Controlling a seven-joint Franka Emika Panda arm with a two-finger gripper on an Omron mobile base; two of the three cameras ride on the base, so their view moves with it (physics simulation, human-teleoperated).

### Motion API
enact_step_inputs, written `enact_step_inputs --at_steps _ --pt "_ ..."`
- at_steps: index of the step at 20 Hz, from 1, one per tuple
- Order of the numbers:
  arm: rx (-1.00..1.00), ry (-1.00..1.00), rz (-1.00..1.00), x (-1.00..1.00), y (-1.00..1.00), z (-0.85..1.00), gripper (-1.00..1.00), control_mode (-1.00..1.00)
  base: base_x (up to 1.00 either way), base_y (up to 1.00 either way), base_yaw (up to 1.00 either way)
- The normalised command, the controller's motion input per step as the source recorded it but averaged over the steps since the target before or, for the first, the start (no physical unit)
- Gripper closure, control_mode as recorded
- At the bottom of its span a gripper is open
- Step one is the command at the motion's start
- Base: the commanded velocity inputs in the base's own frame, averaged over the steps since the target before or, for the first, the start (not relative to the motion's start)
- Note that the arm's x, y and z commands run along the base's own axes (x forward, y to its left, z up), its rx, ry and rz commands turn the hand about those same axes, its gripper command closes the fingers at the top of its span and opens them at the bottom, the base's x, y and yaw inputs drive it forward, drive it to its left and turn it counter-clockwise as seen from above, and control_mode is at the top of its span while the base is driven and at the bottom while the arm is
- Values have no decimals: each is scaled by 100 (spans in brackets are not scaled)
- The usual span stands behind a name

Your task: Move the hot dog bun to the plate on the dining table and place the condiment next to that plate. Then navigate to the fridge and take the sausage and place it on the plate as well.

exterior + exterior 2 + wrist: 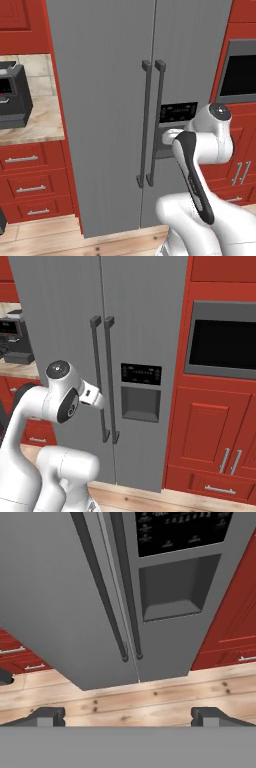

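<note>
Hand view: end effector [128,716] spread wide, empty, above bare wooden floor [150,699] before the fridge [60,602], both doors shut, bar handles [122,612] meeting mid-seam.

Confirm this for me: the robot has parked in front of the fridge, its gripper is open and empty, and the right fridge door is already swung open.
Not quite. Both doors of the fridge are shut: the two bar handles stand side by side against a flush front in the right base view. The rest holds: the robot faces the fridge, and the gripper is open and empty in the hand view.
</note>
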Motion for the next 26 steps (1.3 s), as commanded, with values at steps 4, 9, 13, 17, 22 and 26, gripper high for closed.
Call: enact_step_inputs --at_steps 4,9,13,17,22,26 --pt "0 0 1 52 -33 0 -100 -100 0 0 0" --pt "0 0 0 75 -29 0 -100 -100 0 0 0" --pt "0 0 0 93 0 0 -100 -100 0 0 0" --pt "0 3 0 90 0 -3 -100 -100 0 0 0" --pt "0 3 0 69 0 -9 -100 -100 0 0 0" --pt "0 8 0 79 0 -10 -100 -100 0 0 0"
